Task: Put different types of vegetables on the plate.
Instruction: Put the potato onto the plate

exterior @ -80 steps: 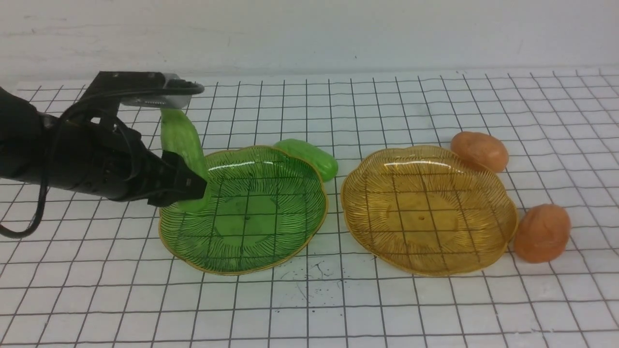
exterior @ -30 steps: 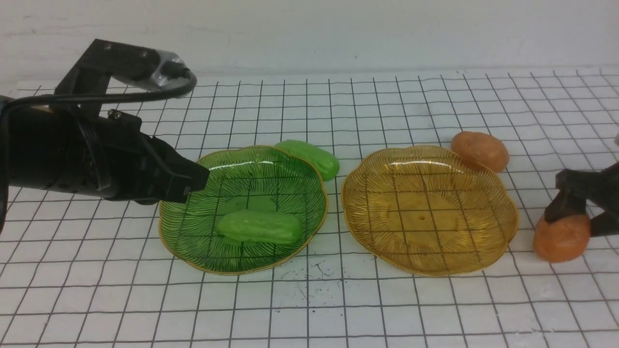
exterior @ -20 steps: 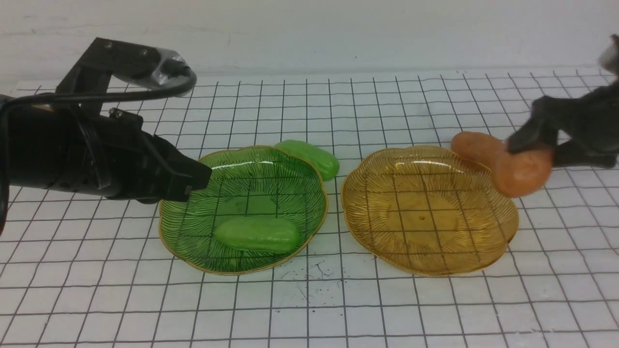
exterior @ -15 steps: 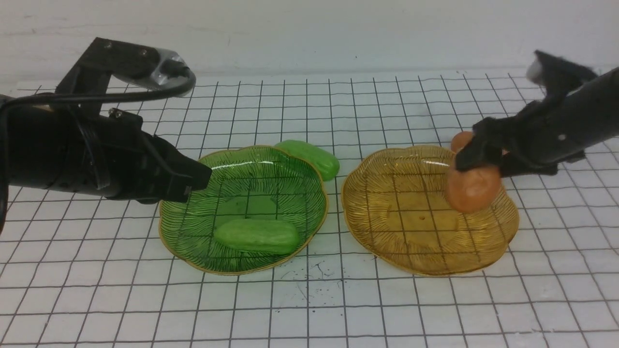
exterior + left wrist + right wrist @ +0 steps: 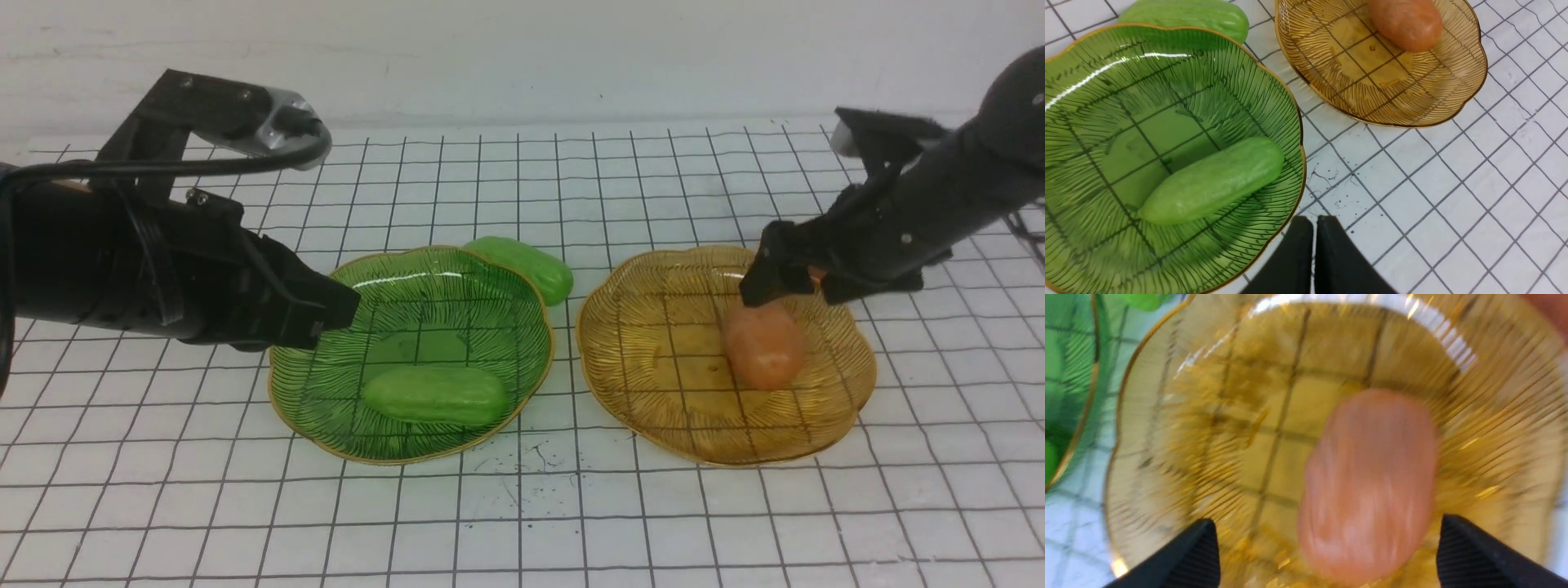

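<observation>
From the front: got one cucumber point(image 5: 435, 396) lying inside the green plate point(image 5: 326, 400), second cucumber point(image 5: 522, 265) on the table point(image 5: 522, 531) just behind its far rim. Seeing a potato point(image 5: 763, 347) in the amber plate point(image 5: 653, 416), right gripper point(image 5: 804, 282) just above it, spread wide, gripping nothing. Left wrist cam: left gripper point(image 5: 1314, 222) pinched tight, empty, by the green plate's rim. Right wrist cam: blurry, but potato clear of both fingers point(image 5: 1184, 555), amber plate underneath.
</observation>
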Available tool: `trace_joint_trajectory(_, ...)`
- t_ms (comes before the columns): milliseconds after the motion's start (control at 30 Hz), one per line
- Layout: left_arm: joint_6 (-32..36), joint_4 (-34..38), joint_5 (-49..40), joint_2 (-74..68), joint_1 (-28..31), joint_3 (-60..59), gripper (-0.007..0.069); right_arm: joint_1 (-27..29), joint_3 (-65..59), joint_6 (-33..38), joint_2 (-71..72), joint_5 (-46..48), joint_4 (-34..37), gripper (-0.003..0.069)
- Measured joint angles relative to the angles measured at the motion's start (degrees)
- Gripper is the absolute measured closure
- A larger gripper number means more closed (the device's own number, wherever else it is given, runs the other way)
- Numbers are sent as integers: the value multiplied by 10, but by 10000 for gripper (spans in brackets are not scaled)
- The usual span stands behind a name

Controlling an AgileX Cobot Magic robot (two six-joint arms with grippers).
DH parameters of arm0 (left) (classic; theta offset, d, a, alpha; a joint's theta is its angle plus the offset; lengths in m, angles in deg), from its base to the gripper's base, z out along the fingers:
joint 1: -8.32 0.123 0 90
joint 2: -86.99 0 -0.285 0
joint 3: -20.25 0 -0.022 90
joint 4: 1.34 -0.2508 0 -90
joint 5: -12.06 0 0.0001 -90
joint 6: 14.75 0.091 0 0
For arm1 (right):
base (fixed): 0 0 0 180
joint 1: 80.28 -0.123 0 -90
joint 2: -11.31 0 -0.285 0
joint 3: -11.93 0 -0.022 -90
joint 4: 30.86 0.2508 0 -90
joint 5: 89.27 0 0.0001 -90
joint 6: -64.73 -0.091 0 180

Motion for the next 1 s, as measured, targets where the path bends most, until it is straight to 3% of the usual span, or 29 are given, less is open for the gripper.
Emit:
trace_joint_trajectory(167,-3,0,-6,0,0,0,632,39,109,-46,-33,-31,-66,-6)
trace_joint_trajectory(500,-9,-1,-45,0,0,0,632,63,334,-9,-237,49,-49,8)
trace_joint_trajectory(700,-10,-1,-60,0,0,0,632,63,380,-6,-297,103,-55,13)
trace_joint_trajectory(1000,-10,-2,-68,0,0,0,632,63,385,4,-331,94,-54,21)
